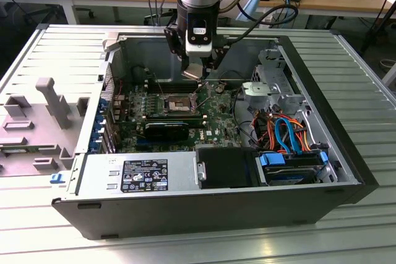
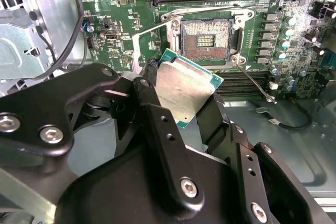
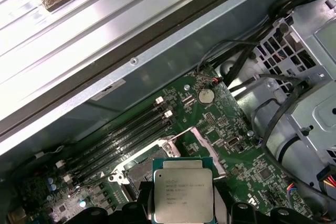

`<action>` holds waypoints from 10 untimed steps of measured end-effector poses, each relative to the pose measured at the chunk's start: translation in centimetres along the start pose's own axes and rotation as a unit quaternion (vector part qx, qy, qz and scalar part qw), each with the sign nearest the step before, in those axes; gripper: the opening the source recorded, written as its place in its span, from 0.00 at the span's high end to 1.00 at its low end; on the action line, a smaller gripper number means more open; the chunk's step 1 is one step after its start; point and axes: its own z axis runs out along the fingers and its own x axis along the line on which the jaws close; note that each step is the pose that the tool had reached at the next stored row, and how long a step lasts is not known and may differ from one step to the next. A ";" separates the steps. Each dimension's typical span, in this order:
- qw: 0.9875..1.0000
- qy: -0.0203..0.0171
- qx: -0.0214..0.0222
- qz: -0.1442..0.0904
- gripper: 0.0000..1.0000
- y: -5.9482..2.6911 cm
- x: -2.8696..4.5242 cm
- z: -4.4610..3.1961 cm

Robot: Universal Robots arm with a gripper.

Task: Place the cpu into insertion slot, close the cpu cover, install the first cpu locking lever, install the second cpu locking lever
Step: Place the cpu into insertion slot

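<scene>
Black two-fingered gripper (image 2: 181,98): fingers clenched on edges of small flat square silver-grey metal-topped cpu (image 2: 191,85), apparently sparing its contact face | square dark-centred, metal-rimmed insertion slot (image 2: 207,39): uncovered, empty, apart beneath chip | thin wire lever (image 2: 254,81): unhooked.
</scene>
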 end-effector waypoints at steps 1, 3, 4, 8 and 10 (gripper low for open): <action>1.000 0.000 0.000 0.001 0.46 0.00 0.00 0.00; 1.000 0.000 0.000 0.003 0.46 0.00 0.00 0.00; 1.000 0.000 0.000 0.004 0.46 0.00 0.00 0.00; 1.000 -0.001 0.000 0.009 0.46 0.00 0.00 0.01; 1.000 -0.001 0.000 0.011 0.46 0.00 0.00 0.01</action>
